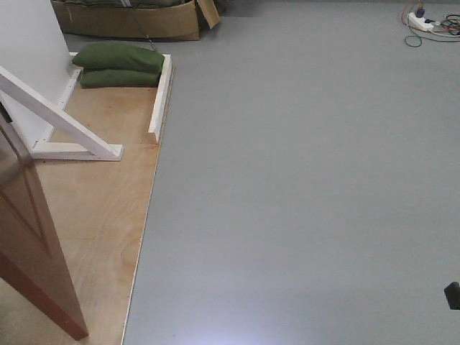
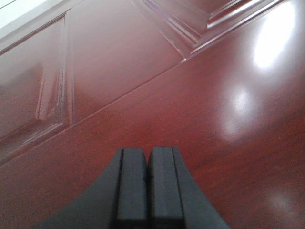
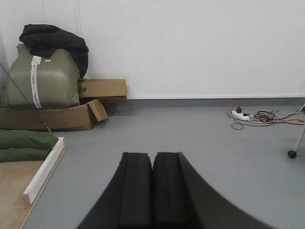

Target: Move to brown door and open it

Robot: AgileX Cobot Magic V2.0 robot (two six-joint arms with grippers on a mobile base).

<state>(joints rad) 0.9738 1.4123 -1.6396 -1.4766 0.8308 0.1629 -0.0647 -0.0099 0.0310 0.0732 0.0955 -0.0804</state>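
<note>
Left gripper (image 2: 148, 162) has its pads pressed together with nothing between them, sitting really close to the brown door (image 2: 200, 109) (can't tell if it's actually touching); glossy reddish-brown recessed panels fill that whole wrist view. In the front view the brown door (image 1: 29, 244) shows at the far left, its bottom corner over the plywood platform (image 1: 108, 215); right of it there's a white brace (image 1: 65, 122), then two green sandbags (image 1: 118, 65) stacked beside a white rail (image 1: 162, 93); gray floor (image 1: 302, 187) takes up the rest, with a power strip (image 1: 420, 20) top right. Right gripper (image 3: 152, 191) is pinched together too, empty, pointing over the floor toward a white wall (image 3: 200, 47).
</note>
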